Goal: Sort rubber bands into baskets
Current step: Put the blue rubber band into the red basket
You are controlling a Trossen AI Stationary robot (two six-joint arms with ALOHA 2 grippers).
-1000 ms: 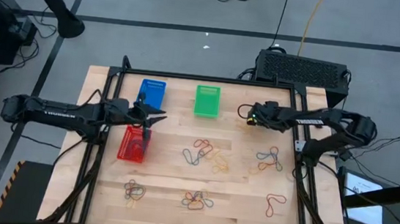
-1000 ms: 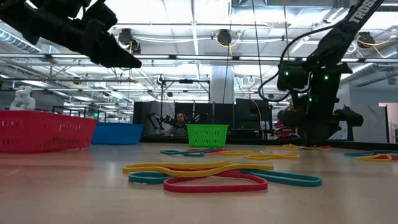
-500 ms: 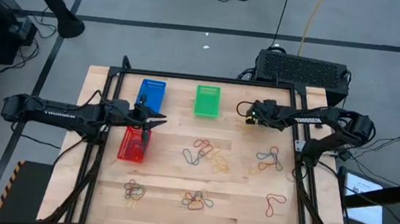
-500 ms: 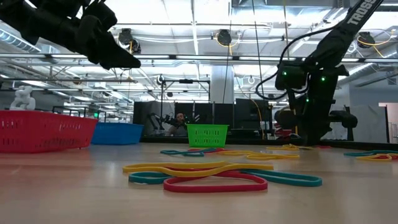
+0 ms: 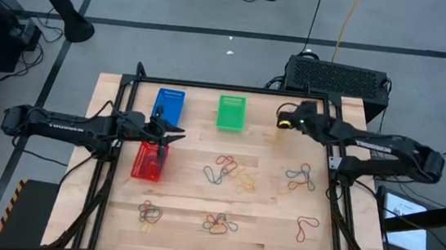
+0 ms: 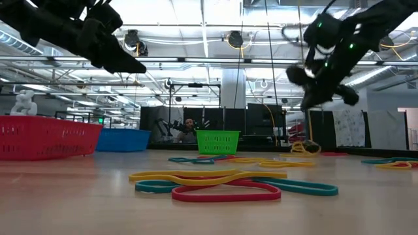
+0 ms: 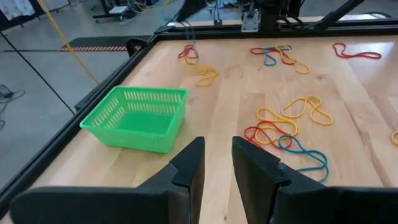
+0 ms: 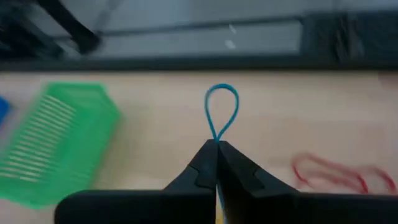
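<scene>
Rubber bands in red, blue, yellow and orange lie in several clusters on the wooden table [image 5: 227,171] [image 5: 300,178] [image 5: 149,212] [image 5: 220,222]. The blue basket [image 5: 169,103] stands at the far left part, with the green basket to its right and the red basket on its near side. My left gripper [image 5: 170,133] hovers open and empty above the red basket's far end. My right gripper [image 5: 283,120] is up in the air just right of the green basket, shut on a blue rubber band [image 8: 222,109]. My right gripper pinches the blue rubber band between its two shut fingertips [image 8: 208,155]. A small loop of the band [image 8: 222,99] sticks out beyond the tips, clear of the table. What hangs behind the fingers is hidden by the gripper.
A black box with a grille [image 5: 338,77] stands just beyond the table's far edge behind my right arm. A black frame runs along the table's edges [image 5: 227,87]. A red band [image 8: 336,171] lies on the table under my right gripper.
My right gripper has risen well above the table and gone a little toward the far edge, with its arm stretched out flatter. It has shut.
</scene>
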